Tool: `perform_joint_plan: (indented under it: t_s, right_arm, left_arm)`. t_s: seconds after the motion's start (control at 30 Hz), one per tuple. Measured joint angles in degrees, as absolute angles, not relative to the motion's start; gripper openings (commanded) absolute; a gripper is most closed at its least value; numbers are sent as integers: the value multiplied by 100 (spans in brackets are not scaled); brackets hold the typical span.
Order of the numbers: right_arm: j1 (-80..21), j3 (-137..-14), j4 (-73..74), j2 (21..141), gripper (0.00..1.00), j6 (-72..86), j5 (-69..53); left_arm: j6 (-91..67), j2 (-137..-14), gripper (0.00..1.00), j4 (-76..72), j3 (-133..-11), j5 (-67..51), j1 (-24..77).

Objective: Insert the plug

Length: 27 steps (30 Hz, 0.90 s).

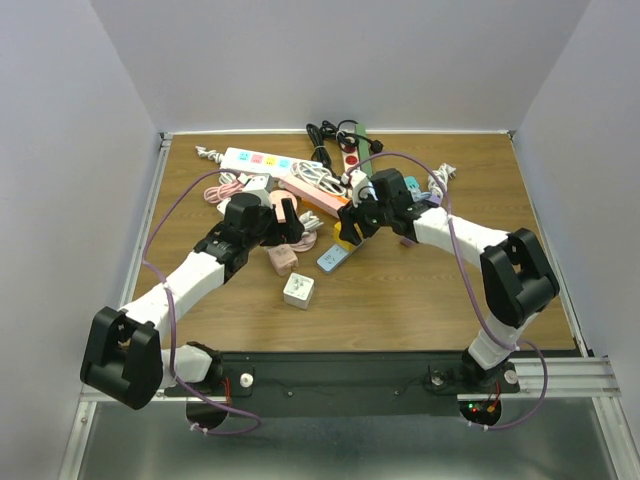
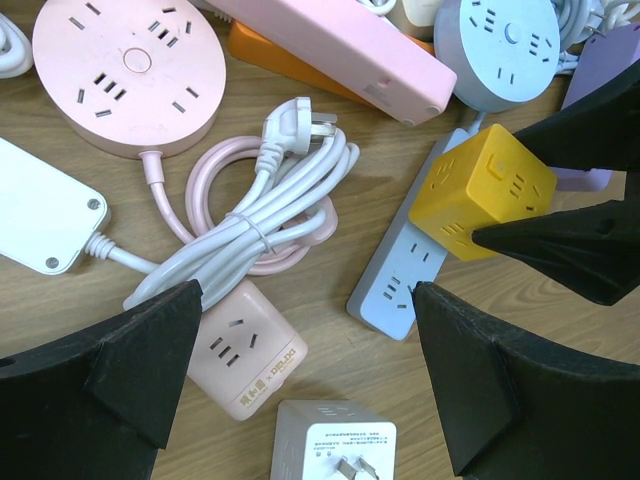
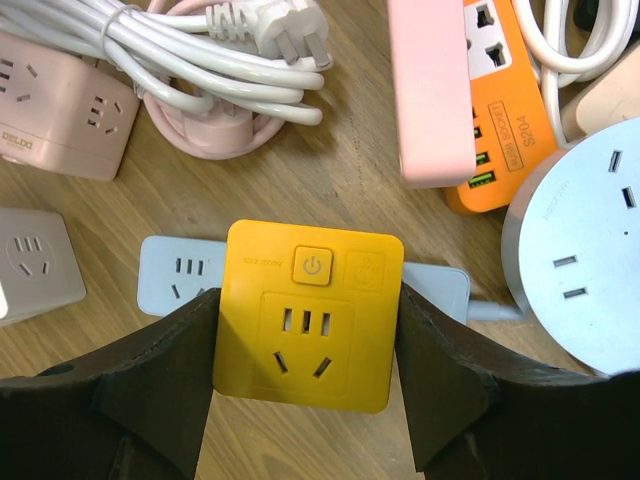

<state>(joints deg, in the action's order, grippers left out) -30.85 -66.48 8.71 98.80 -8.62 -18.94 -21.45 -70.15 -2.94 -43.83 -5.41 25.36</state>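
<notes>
Pinching the yellow cube [image 3: 315, 335] by its sides in the right gripper [image 3: 305, 298], right over the blue strip [image 3: 170, 275]. Strip lying long from 9 to 3 o'clock, seen from the right wrist. Holding the left gripper [image 2: 305, 295] spread wide and empty, cube at its 2 o'clock.

Blue power strip [image 3: 172, 276]: middle hidden under the yellow cube socket [image 3: 310, 318]
Round grey socket [image 3: 585, 270]: cut by right edge (right wrist view)
</notes>
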Motion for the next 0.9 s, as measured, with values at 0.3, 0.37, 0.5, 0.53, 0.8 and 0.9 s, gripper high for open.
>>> perform_joint_plan:
  t_s: [0.3, 0.37, 0.5, 0.53, 0.8, 0.9]
  right_arm:
    - [-3140, -6241, 419, 9780, 0, -803, -1559]
    - [-3159, -6145, 320, 9747, 0, -773, -1505]
    - [-3164, -5979, 108, 9688, 0, -692, -1470]
    - [-3164, -5959, 75, 9684, 0, -666, -1466]
    - [-3188, -5870, -91, 9679, 0, -515, -1400]
    - [-3197, -5817, -169, 9677, 0, -467, -1367]
  left_arm:
    - [-2143, -6960, 99, -294, -4383, -556, 2517]
    - [-2143, -6958, 99, -294, -4383, -563, 2502]
    - [-2143, -6956, 99, -294, -4383, -563, 2502]
    - [-2143, -6956, 99, -294, -4383, -563, 2502]
    - [-2143, -6945, 99, -294, -4383, -582, 2502]
    - [-2143, -6919, 99, -292, -4383, -582, 2502]
